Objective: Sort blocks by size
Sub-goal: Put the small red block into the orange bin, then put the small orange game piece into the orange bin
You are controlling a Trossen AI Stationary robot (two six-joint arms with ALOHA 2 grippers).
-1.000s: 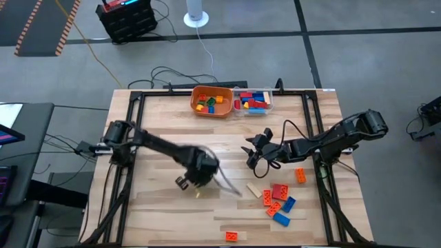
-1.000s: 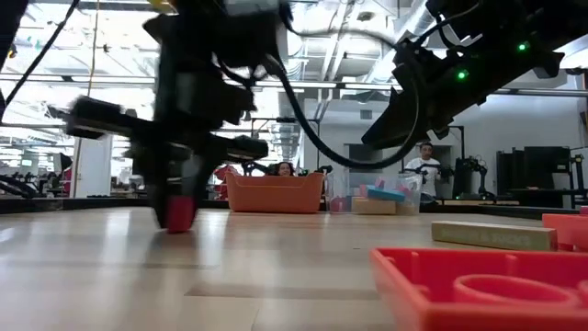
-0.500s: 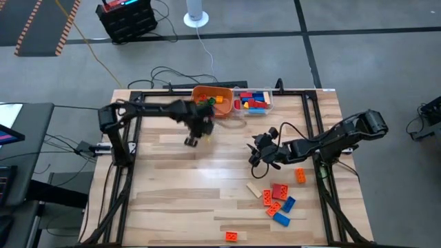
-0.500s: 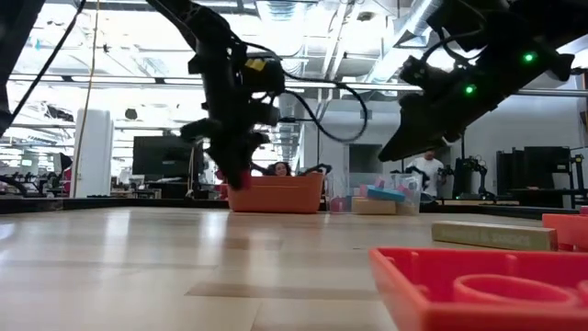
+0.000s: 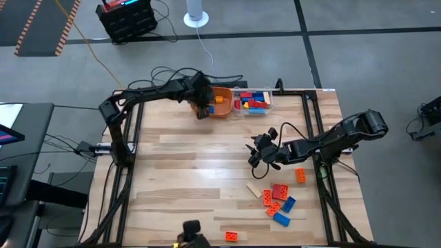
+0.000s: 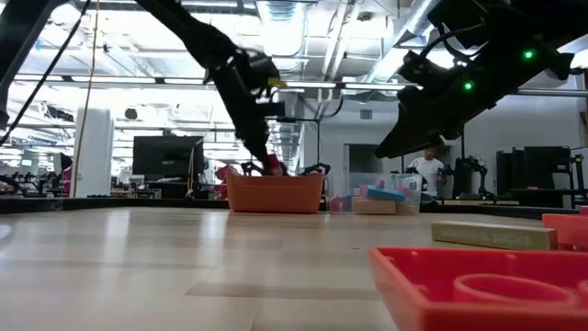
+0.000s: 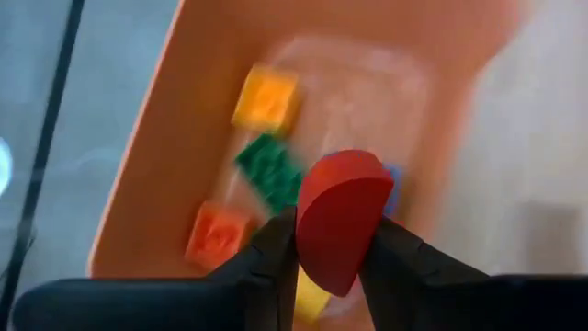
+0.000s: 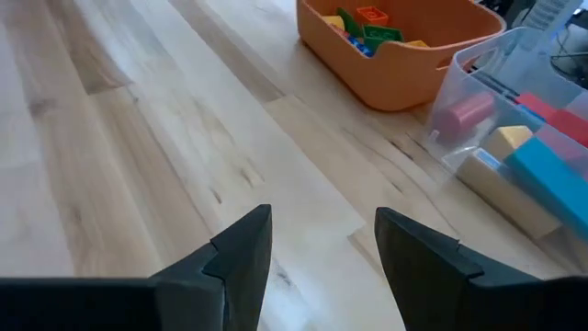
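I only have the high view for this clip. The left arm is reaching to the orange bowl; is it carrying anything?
Observer: Yes. In the left wrist view the left end effector is shut on a red block.
Operator: Is it over the bowl?
Observer: The same view shows the orange bowl behind the block, with yellow, green and orange blocks inside.
Operator: And the right arm?
Observer: The right end effector is open and empty above the bare table.
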